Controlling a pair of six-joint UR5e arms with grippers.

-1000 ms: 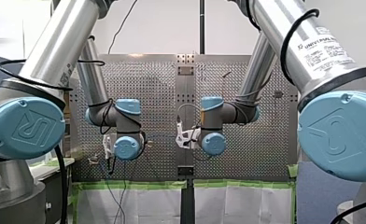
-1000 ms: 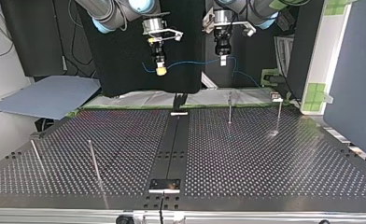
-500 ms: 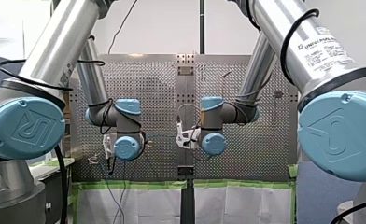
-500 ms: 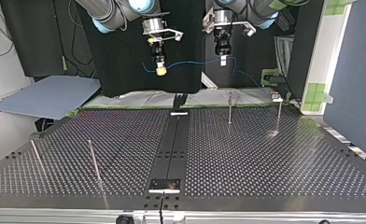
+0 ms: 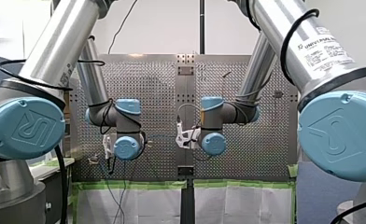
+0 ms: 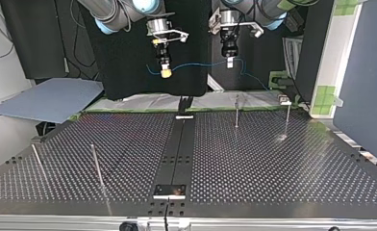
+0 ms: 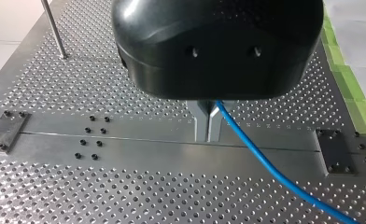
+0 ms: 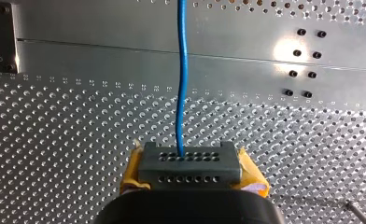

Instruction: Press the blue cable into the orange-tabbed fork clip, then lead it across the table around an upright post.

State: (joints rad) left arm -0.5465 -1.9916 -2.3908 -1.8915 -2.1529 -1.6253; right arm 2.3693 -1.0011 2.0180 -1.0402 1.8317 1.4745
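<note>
Our left arm (image 5: pixel 55 46) and right arm (image 5: pixel 307 42): brushed silver tubes, pale blue joint caps (image 5: pixel 22 128) embossed with a logo, black cables (image 5: pixel 284 46) looped around them, a printed label (image 5: pixel 326 49) on the right. Left pincer (image 7: pixel 208 126): rounded black housing, metal fingers (image 7: pixel 200 123). Right pincer (image 8: pixel 190 163): grey perforated block, yellow pads (image 8: pixel 135 170).

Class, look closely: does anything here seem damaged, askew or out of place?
Nothing stands out. The blue cable runs unbroken between my left gripper and my right gripper, both above the table.
</note>
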